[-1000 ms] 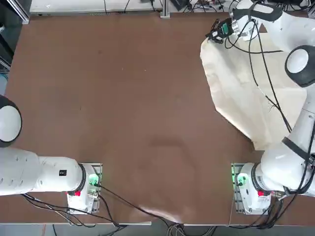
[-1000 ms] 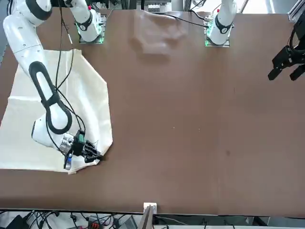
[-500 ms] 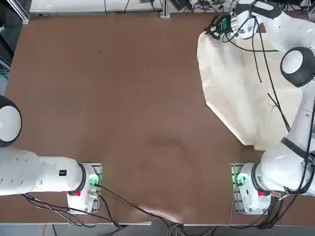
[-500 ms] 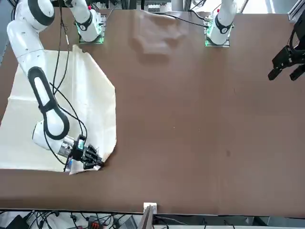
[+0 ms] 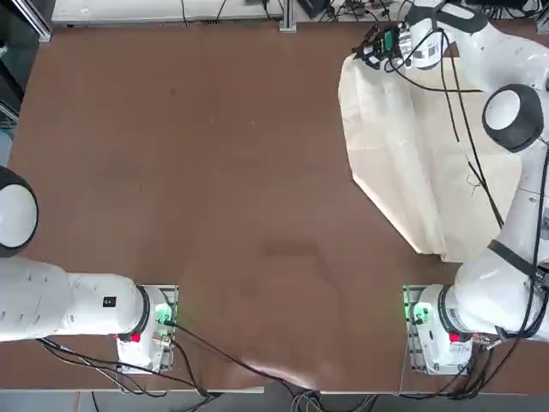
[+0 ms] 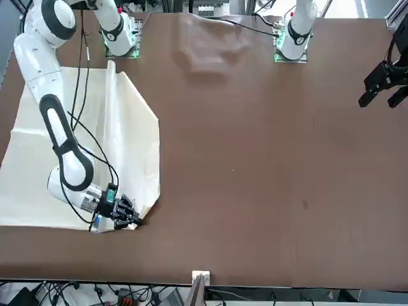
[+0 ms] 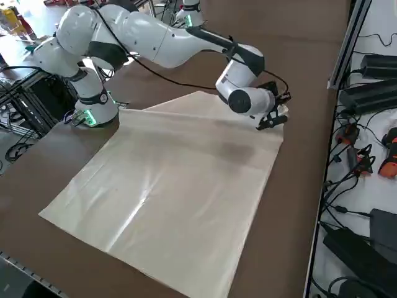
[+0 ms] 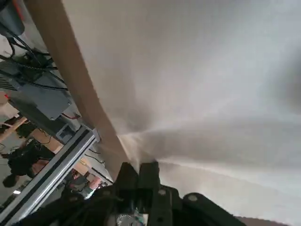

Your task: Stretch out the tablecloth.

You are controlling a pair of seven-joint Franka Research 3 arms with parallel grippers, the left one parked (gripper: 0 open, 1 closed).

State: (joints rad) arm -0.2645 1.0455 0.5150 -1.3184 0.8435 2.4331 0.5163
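The tablecloth (image 5: 429, 146) lies on the brown worktop (image 5: 197, 172), on the robot's right side, and reaches from near the right arm's base to the far edge. The right hand (image 5: 371, 47) is low over the far corner of the cloth, the corner nearest the middle of the worktop, and its fingers (image 8: 141, 172) are closed tight on the fabric there. Creases run out from this pinched corner. One long edge of the cloth is folded over in a soft ridge, and the rest lies quite flat.
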